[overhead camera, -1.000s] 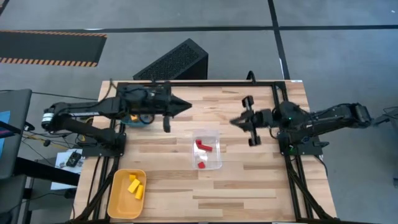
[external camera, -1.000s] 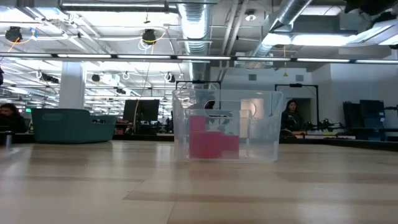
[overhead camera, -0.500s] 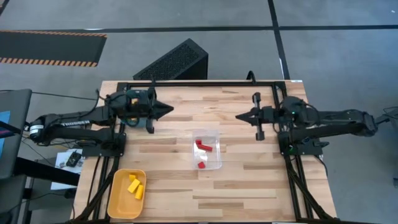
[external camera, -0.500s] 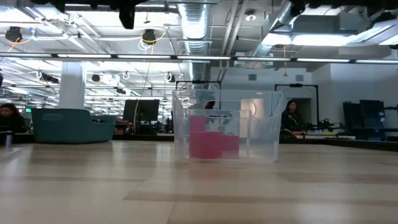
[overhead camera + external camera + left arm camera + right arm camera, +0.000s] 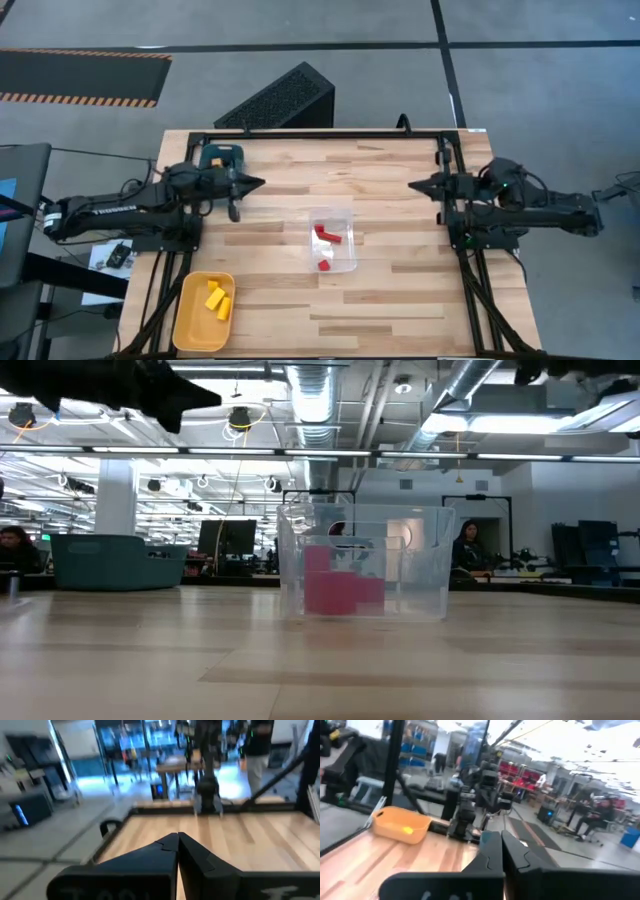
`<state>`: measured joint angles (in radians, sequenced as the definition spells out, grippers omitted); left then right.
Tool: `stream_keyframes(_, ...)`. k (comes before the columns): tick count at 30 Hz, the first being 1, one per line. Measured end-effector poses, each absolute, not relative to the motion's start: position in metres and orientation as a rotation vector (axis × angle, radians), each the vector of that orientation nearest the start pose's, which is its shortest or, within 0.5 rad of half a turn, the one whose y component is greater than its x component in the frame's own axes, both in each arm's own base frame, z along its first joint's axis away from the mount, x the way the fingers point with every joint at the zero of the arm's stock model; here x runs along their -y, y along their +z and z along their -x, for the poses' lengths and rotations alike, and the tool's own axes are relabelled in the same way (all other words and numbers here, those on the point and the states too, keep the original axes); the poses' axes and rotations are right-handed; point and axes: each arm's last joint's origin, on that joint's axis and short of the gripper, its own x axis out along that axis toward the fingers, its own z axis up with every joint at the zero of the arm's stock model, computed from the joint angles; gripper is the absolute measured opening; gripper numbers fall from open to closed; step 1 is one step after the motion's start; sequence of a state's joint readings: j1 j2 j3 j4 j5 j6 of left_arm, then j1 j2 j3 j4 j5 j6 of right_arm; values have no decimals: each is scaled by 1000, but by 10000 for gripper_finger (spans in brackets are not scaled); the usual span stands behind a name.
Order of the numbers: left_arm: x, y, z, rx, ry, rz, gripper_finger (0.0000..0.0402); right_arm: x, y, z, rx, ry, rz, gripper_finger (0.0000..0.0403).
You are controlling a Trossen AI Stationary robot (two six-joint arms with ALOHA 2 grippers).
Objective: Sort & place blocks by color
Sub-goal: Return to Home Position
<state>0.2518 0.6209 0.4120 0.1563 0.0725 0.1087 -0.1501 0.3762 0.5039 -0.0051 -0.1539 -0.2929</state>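
well, with the left gripper [image 5: 258,183] and right gripper [image 5: 414,184] both pinched together and empty, red blocks [image 5: 327,237] in the clear box [image 5: 349,256] and yellow blocks [image 5: 217,298] in the tray [image 5: 188,322], we fear only a low swing clipping that box.

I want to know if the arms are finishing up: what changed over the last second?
The left gripper drew back leftward and the right gripper rightward, away from the middle; both are shut and empty. The clear box with red blocks and the tray with yellow blocks stayed put.
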Motion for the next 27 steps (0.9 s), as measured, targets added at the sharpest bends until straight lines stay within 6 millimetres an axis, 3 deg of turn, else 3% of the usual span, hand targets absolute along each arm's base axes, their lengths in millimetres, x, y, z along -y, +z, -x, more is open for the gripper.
stream_keyframes(8, -37, 238, -122, 75, 272, -72, 0, 14, 277, -110, 239, -13, 223, 4)
stream_keyframes(16, -25, 224, -96, 171, 165, -27, 0, 4, 274, -106, 255, 111, 144, 3)
stream_keyframes(22, -22, 216, -82, 187, 228, -69, 0, 0, 263, -95, 159, 115, 271, 3)
stream_keyframes(27, -21, 211, -84, 129, 187, -66, 0, 3, 256, -83, 103, 7, 248, 4)
